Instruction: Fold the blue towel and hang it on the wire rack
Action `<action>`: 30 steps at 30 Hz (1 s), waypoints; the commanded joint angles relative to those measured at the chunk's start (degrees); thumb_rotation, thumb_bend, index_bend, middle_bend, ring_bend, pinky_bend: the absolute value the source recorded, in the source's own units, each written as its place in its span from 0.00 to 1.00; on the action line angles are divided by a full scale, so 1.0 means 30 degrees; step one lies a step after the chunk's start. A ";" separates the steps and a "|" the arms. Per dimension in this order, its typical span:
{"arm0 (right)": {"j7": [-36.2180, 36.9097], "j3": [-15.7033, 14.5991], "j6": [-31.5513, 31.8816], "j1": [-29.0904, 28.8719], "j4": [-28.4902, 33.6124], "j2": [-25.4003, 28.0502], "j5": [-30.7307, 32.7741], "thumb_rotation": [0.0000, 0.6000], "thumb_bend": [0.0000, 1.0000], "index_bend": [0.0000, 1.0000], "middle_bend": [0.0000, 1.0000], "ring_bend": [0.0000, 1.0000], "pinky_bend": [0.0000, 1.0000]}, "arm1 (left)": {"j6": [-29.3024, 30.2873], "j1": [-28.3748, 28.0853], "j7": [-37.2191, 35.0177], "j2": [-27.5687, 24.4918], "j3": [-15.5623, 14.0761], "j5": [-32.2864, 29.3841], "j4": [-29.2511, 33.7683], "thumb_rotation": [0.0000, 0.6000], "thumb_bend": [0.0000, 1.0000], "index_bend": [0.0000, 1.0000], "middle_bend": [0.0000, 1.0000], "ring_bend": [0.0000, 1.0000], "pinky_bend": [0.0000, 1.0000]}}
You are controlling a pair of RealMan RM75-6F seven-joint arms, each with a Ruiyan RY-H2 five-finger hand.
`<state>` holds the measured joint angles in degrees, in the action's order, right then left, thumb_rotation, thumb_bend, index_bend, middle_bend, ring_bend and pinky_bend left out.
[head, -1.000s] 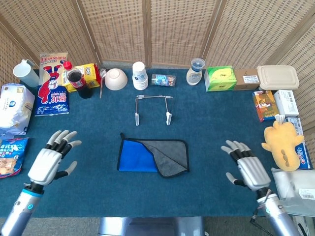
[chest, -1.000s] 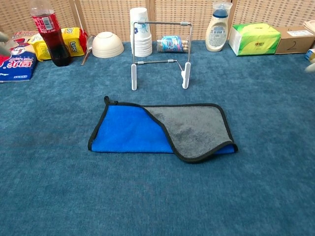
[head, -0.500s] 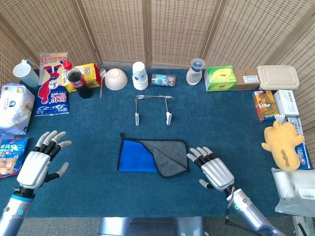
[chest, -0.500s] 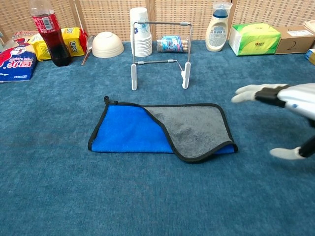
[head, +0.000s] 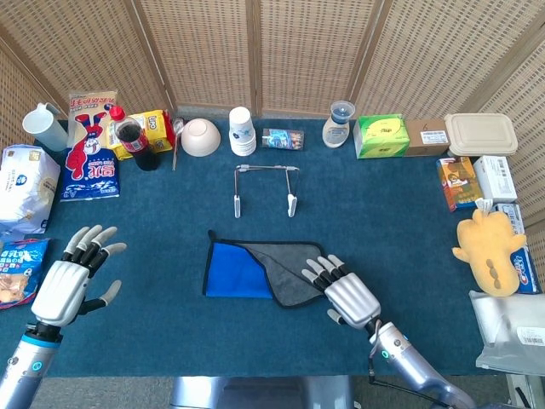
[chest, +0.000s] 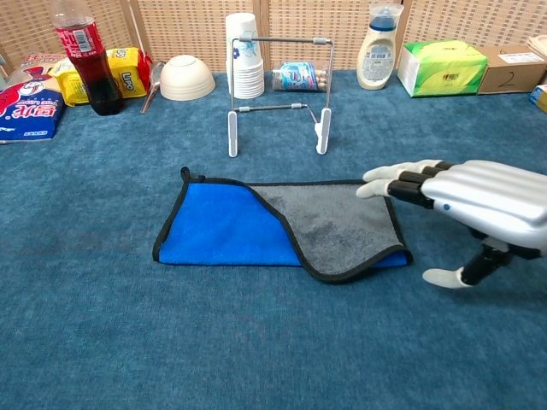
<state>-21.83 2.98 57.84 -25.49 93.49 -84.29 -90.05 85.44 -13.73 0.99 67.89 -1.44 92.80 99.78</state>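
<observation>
Left hand only in head view

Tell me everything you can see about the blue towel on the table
The blue towel lies flat on the dark blue tablecloth, in front of the wire rack. It looks like soft microfibre: bright blue on one face, grey on the other, edged with black binding and a small black loop at its far left corner. Its right part is turned over, showing a grey flap above the blue. The right hand hovers open at its right edge, fingers reaching over the grey corner; contact cannot be told.
</observation>
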 commanded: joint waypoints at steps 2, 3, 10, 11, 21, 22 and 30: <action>-0.0358 0.0001 0.0183 -0.0297 -0.0655 -0.0560 -0.0138 1.00 0.25 0.01 0.02 0.00 0.00 | 0.0008 0.0082 -0.0067 -0.0021 0.0067 0.0025 -0.0025 1.00 0.26 0.24 0.12 0.00 0.00; -0.0410 -0.0010 0.0219 -0.0352 -0.0822 -0.0695 -0.0168 1.00 0.25 0.01 0.02 0.00 0.00 | 0.0021 0.0110 -0.0077 -0.0032 0.0086 0.0024 -0.0027 1.00 0.26 0.24 0.12 0.00 0.00; -0.0658 -0.0163 0.0448 -0.0688 -0.1774 -0.1518 -0.0344 1.00 0.25 0.00 0.01 0.00 0.00 | 0.0041 0.0261 -0.0170 -0.0133 0.0195 0.0090 0.0003 1.00 0.26 0.24 0.12 0.00 0.00; -0.0642 -0.0170 0.0441 -0.0723 -0.1830 -0.1581 -0.0339 1.00 0.25 0.00 0.01 0.00 0.00 | 0.0040 0.0269 -0.0184 -0.0132 0.0202 0.0104 0.0003 1.00 0.26 0.24 0.12 0.00 0.00; -0.0682 0.0094 0.0261 -0.1495 -0.2606 -0.2727 -0.0180 1.00 0.24 0.00 0.00 0.00 0.00 | 0.0055 0.0422 -0.0527 -0.0102 0.0331 0.0167 -0.0149 1.00 0.26 0.23 0.11 0.00 0.00; -0.0724 0.0127 0.0242 -0.1571 -0.2672 -0.2840 -0.0154 1.00 0.24 0.00 0.00 0.00 0.00 | 0.0026 0.0425 -0.0564 -0.0093 0.0347 0.0143 -0.0172 1.00 0.26 0.23 0.11 0.00 0.00; -0.1019 0.0476 0.0139 -0.2047 -0.2600 -0.3496 0.0366 1.00 0.24 0.00 0.00 0.00 0.00 | -0.0148 0.0432 -0.0802 -0.0066 0.0437 0.0125 -0.0313 1.00 0.26 0.24 0.11 0.00 0.00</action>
<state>-24.64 4.16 58.33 -31.43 85.52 -94.48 -89.35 85.03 -12.43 -1.38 67.69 -0.15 93.22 98.87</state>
